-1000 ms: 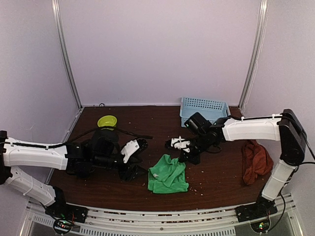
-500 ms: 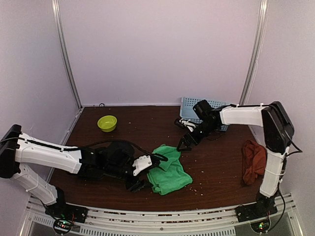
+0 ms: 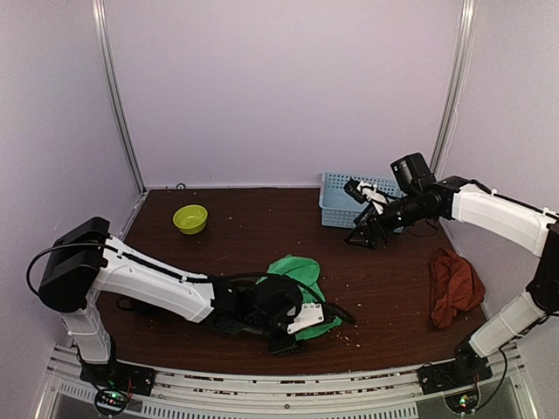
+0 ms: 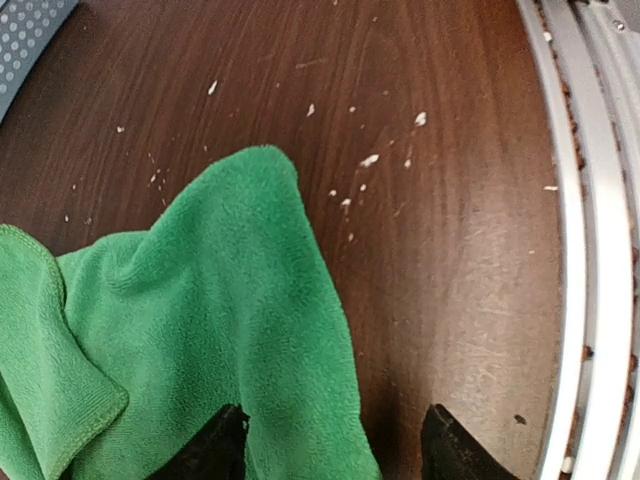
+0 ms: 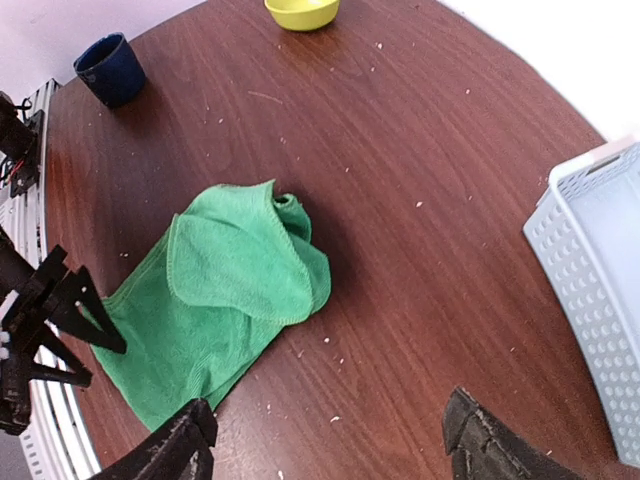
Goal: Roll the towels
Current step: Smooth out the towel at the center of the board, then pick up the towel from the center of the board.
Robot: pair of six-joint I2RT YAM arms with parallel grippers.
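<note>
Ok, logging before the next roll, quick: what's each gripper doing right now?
Left gripper: open, straddling the edge of the green towel.
Right gripper: open, holding nothing.

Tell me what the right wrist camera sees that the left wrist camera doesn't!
Only the right wrist view shows the yellow-green bowl, the dark blue cup and the whole green towel, with one flap folded over. Only the left wrist view shows the towel's fuzzy cloth and stitched hem up close, with the open fingertips of the left gripper on either side of its edge. Both show the green towel, the crumb-speckled brown table and part of the light-blue basket.
</note>
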